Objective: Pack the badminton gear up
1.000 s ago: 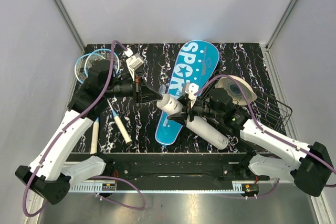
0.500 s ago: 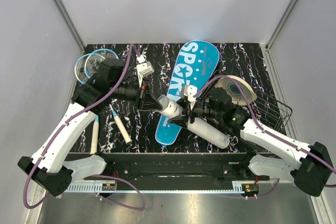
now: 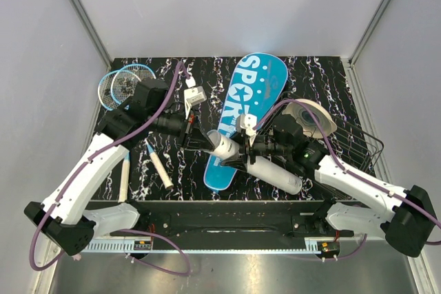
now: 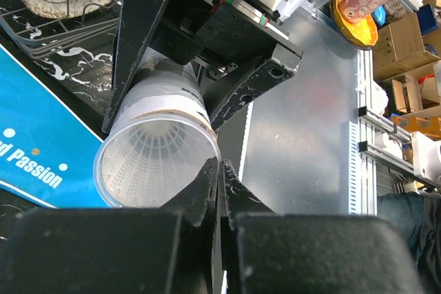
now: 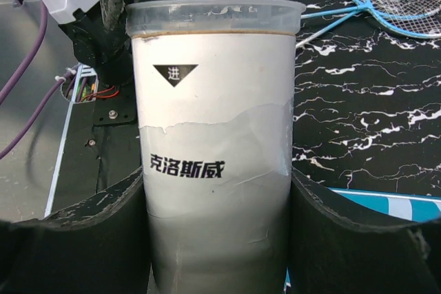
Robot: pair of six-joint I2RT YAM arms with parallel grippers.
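L gripper (image 4: 219,182) closed tight, nothing seen betw. its fingers; tips sit right at the rim of the tube (image 4: 165,108), at its open mouth. R gripper (image 5: 217,239) clamps the tube round its body, mouth twd the L arm. White shuttlecock (image 4: 155,163) shows inside the mouth. From above, the tube lies slantwise across the near end of the blue SPORT cover (image 3: 251,94), which is flat on the worktop (image 3: 324,80). Two rackets (image 3: 125,84) far-left, heads overlapping. Wire basket (image 3: 362,146) at the R edge, speckled dish in it.

The light is bright and even, and shadows are soft. Up close, the black fingers (image 4: 193,213) look blurry.
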